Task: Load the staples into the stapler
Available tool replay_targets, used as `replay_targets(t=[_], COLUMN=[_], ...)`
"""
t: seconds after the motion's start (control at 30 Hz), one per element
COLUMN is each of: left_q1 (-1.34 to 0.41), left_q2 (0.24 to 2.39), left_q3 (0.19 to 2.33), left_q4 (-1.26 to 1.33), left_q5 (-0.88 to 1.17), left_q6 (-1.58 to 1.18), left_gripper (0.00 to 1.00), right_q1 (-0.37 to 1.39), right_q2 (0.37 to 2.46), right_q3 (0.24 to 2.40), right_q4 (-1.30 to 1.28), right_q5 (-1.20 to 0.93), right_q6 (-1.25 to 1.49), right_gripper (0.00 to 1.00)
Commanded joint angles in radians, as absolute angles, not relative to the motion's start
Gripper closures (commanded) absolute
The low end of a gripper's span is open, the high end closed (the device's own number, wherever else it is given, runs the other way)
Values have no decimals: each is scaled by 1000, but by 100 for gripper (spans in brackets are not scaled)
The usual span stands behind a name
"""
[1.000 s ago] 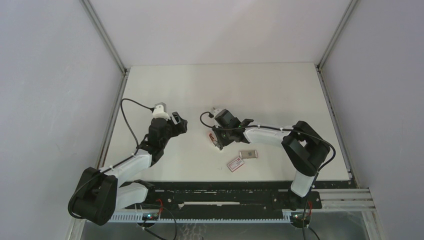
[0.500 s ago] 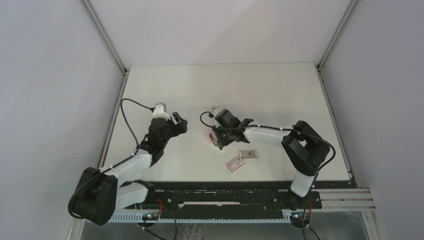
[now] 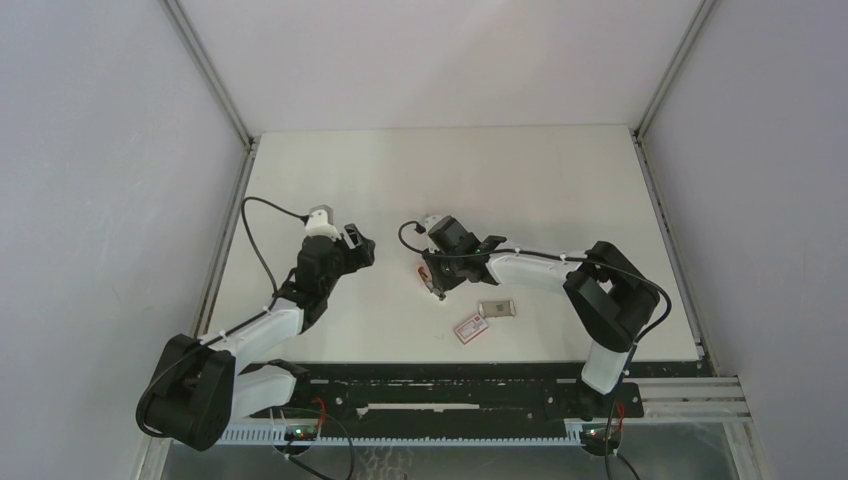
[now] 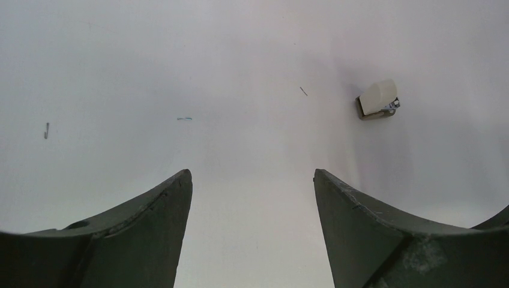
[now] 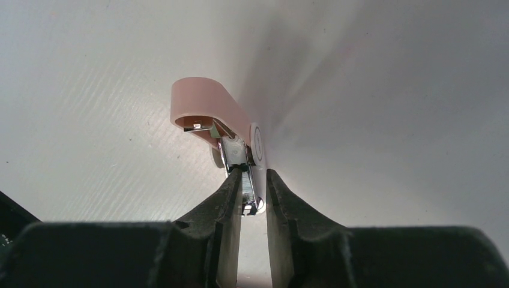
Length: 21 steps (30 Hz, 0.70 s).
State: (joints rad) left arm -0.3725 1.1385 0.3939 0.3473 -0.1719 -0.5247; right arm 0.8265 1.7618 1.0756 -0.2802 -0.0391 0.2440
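Note:
The stapler [image 5: 204, 103] lies open on the table, its pink lid swung up and its silver channel pointing at my right gripper [image 5: 254, 175]. That gripper is nearly shut, with a thin silvery strip of staples [image 5: 246, 187] between its fingertips, the strip's far end at the channel. From above, the right gripper [image 3: 440, 268] sits over the stapler [image 3: 430, 284] near the table's middle. A pale tray [image 3: 497, 308] lies just right of it. My left gripper [image 4: 252, 175] hangs open and empty over bare table, well left of the stapler [image 3: 358, 246].
A white sleeve with a red label [image 3: 470, 327] lies near the front edge beside the tray. A small cream piece with a metal base [image 4: 378, 99] sits on the table ahead of the left gripper. Loose single staples [image 4: 185, 119] are scattered there.
The right gripper has crept slightly left and away from the bases, staying at the stapler. The left arm has not moved.

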Motion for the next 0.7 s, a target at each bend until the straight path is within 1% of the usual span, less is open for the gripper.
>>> replay_targets(t=[0.0, 0.4, 0.67], left_q1=[-369, -369, -370], left_q2=[1138, 1134, 1110], left_q3=[403, 403, 394], left_q4=[368, 367, 367], left_q5=[-159, -164, -175], left_q6=[-537, -537, -535], left_gripper=[21, 21, 21], right_q1=[832, 833, 831], right_q2=[1757, 1811, 1724], right_q3=[1112, 1112, 1112], right_q4=[-260, -283, -279], right_q5=[-52, -51, -51], right_q6=[256, 264, 263], right_gripper=[80, 80, 79])
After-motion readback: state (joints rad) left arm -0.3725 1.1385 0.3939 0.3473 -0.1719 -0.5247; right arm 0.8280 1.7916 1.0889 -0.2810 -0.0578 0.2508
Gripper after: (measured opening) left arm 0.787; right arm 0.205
